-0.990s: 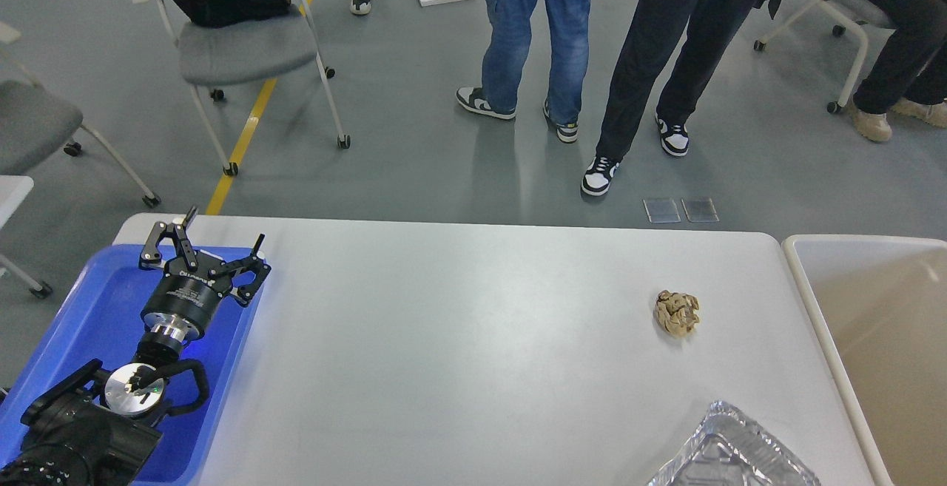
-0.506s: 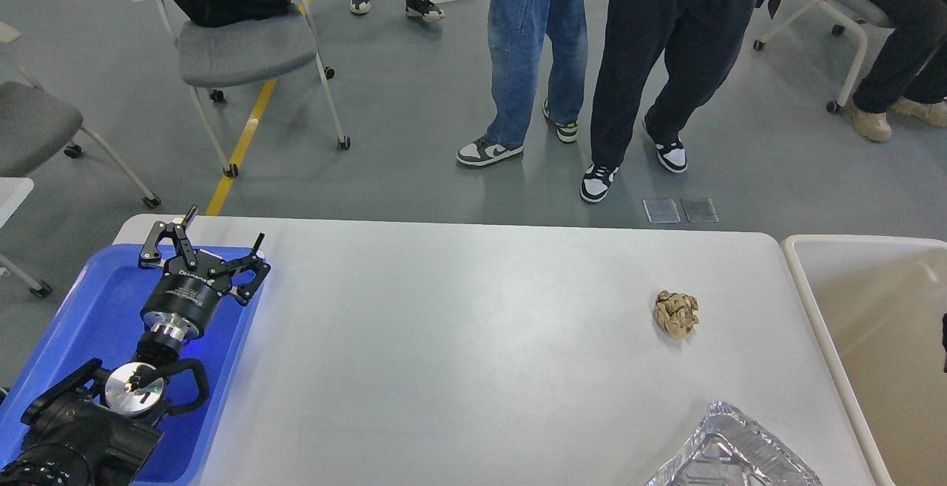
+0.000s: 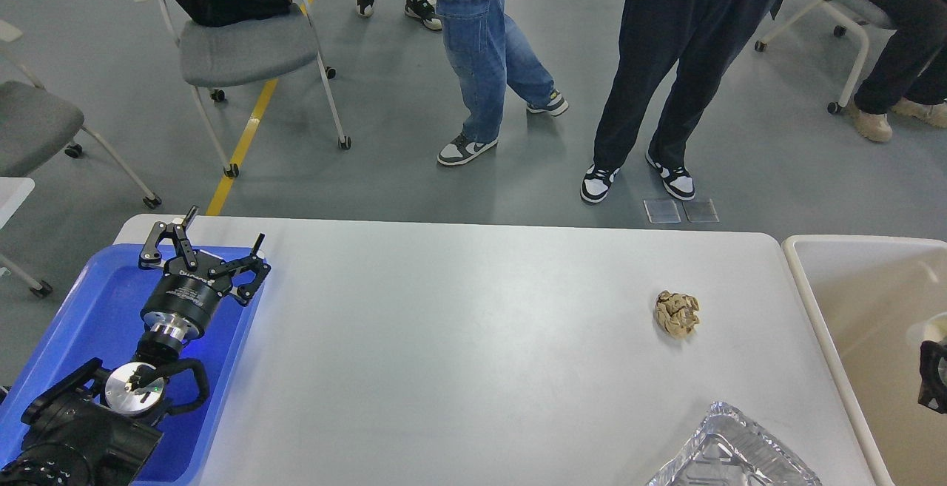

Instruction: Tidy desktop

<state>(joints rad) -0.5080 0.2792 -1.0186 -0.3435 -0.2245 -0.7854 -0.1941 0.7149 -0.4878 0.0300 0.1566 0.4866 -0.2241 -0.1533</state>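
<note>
The desktop (image 3: 473, 338) is a large pale grey-white tabletop. A crumpled brown paper ball (image 3: 676, 314) lies on its right part. A crinkled foil tray (image 3: 729, 453) sits at the front right edge. My left gripper (image 3: 211, 243) is open and empty, held over the far end of the blue tray (image 3: 89, 301). A black part of my right gripper (image 3: 934, 376) shows at the right edge, over the beige bin (image 3: 814, 323). A pale thing (image 3: 928, 328) shows just above it; whether it is held cannot be told.
People stand on the floor beyond the table's far edge (image 3: 481, 64). Wheeled chairs (image 3: 244, 49) stand at the back left and back right. The bin adjoins the table's right edge.
A black part of my right arm has come into view at the right edge over the bin. The people behind the table have shifted. My left arm has not moved.
</note>
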